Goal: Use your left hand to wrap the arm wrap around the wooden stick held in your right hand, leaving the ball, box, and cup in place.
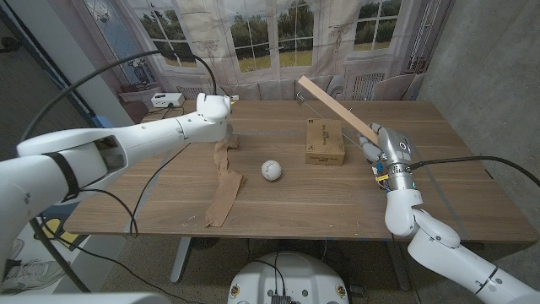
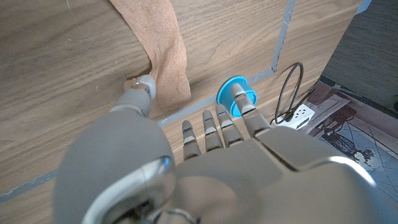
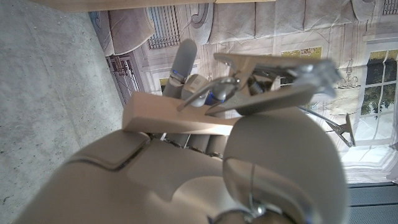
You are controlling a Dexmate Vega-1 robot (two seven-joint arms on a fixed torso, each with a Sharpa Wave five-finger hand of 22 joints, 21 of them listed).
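The tan arm wrap (image 1: pixel 225 181) lies lengthwise on the table, left of centre. My left hand (image 1: pixel 215 114) hovers over its far end; in the left wrist view the thumb (image 2: pixel 140 93) touches the edge of the wrap (image 2: pixel 163 50) while the other fingers (image 2: pixel 214 127) stretch out straight, holding nothing. My right hand (image 1: pixel 384 152) grips the wooden stick (image 1: pixel 337 110), which slants up and to the left over the box (image 1: pixel 325 141). The stick (image 3: pixel 180 118) crosses the right hand's fingers. A white ball (image 1: pixel 270 170) sits between wrap and box. A blue cup (image 2: pixel 235 95) stands just beyond my left fingertips.
A metal clip (image 3: pixel 273 81) shows near the stick above my right hand. Black cables arc over the left arm (image 1: pixel 101 152). A white power strip (image 2: pixel 300 115) lies on the table at its far left corner. Wooden table (image 1: pixel 456 194) has bare surface at the right and front.
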